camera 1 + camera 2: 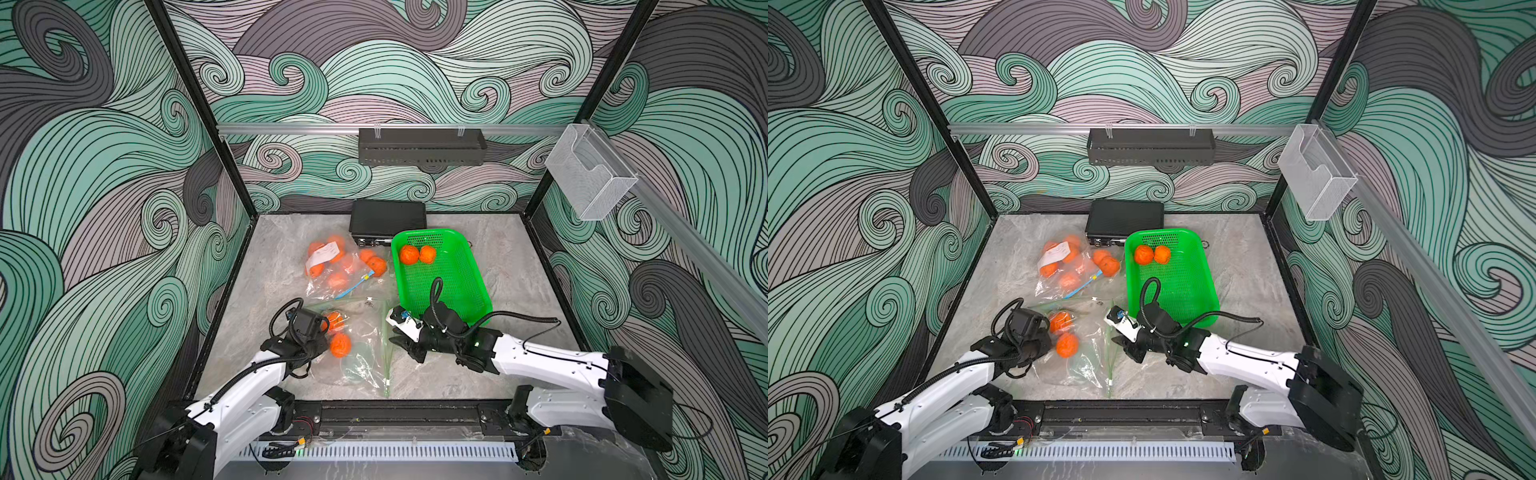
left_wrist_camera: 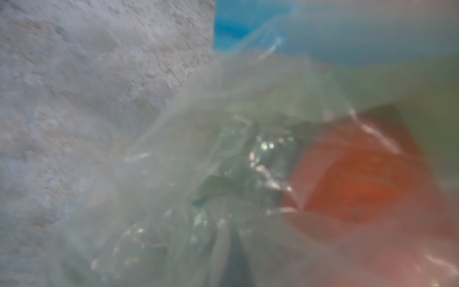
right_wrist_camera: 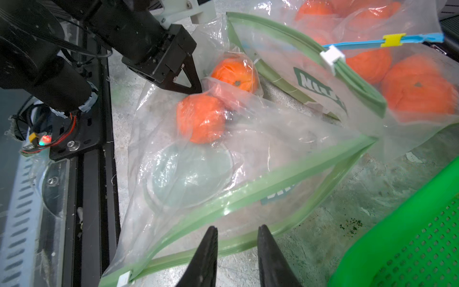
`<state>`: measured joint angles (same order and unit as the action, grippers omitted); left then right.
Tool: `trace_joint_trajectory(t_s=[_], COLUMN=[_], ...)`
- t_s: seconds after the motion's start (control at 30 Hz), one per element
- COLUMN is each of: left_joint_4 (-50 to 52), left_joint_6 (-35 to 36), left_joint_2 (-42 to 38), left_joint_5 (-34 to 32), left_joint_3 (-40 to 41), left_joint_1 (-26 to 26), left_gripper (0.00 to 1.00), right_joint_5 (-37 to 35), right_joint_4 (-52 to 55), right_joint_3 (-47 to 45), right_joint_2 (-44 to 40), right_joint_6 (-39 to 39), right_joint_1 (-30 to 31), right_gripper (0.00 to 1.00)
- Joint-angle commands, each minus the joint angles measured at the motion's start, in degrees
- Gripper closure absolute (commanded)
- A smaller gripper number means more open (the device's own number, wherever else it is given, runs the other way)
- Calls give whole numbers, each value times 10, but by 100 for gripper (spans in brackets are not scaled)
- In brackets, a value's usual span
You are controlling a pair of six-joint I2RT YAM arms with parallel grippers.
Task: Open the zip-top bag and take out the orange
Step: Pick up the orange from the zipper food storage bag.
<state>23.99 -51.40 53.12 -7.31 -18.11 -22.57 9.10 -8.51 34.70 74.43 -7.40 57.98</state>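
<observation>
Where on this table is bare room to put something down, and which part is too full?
The table is bare between the far bag and the left wall, and between the green basket and the right wall. The middle is crowded: the near bag in front, the black box behind.

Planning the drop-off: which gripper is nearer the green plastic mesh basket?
Right. The right gripper, fingers apart, is beside the green plastic mesh basket, at the mouth of the clear zip-top bag. The left gripper grips that bag's far end.
</observation>
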Motion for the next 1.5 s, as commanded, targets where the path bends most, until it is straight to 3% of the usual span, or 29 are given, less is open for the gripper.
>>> trace_joint_trajectory(t_s=[0.0,0.27,0.6,0.8,1.13,1.47], left_joint_4=[31,31,30,28,30,30], left_joint_6=[7,7,8,9,9,8], left_joint_2=[2,1,4,8,12,12], left_joint_5=[-2,-2,0,3,4,5], left_joint_3=[-4,-4,-4,-6,-8,-7], left_joint_1=[3,3,3,3,3,3], left_gripper=[100,100,100,100,100,100], right_joint_5=[-8,35,89,102,138,142], right_joint_4=[-31,-53,-79,-140,-156,-196], right_joint_3=[13,41,91,111,172,206], right_joint_2=[26,103,196,248,329,380], right_joint_6=[-20,-49,-97,-104,-116,-115], right_joint_1=[4,8,9,9,15,29], right_gripper=[69,63,35,29,28,20])
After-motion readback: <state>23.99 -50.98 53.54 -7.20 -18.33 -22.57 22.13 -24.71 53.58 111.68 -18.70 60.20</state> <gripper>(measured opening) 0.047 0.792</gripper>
